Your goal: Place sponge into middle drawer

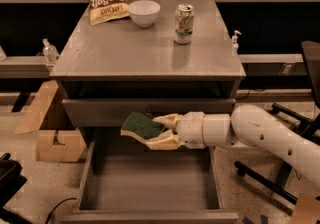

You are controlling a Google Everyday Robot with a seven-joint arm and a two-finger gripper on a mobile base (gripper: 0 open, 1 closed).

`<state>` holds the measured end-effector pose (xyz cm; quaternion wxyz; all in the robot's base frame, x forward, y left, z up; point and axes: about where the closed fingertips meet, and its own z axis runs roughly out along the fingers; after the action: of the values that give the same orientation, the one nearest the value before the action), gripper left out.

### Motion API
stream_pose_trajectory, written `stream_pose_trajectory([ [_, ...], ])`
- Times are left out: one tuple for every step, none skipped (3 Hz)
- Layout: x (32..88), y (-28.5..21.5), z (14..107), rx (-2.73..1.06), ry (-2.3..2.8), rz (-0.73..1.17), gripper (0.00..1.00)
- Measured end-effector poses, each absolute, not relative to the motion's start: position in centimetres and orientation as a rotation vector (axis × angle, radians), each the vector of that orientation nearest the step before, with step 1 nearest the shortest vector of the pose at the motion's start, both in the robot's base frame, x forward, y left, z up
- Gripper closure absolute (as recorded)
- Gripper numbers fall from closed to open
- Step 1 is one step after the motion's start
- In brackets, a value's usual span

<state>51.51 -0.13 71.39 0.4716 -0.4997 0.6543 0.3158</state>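
The sponge (141, 124), dark green face up with a pale yellow edge below, is held in my gripper (159, 130). The cream fingers (161, 142) are shut on it from above and below. My white arm reaches in from the right. The sponge hangs over the back part of the open middle drawer (150, 185), a wide grey box with a plain floor, pulled out toward the camera. The sponge is above the drawer floor, not touching it.
A grey cabinet top (125, 53) holds a tan snack bag (106, 2), a white bowl (144, 12) and a soda can (183, 23). A shut drawer front (100, 110) sits above the open drawer. Cardboard boxes (47, 133) stand left; a chair base (280, 178) is right.
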Motion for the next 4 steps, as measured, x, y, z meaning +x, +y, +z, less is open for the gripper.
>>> stream_pose_trajectory([
  [51.7,-1.9,66.4,-1.196,1.632,0.795,1.00],
  [51.9,-3.2,62.7,-1.193,1.640,0.802,1.00],
  [53.1,-4.4,58.7,-1.218,1.644,0.789,1.00],
  [54.8,-4.7,52.7,-1.252,1.652,0.765,1.00],
])
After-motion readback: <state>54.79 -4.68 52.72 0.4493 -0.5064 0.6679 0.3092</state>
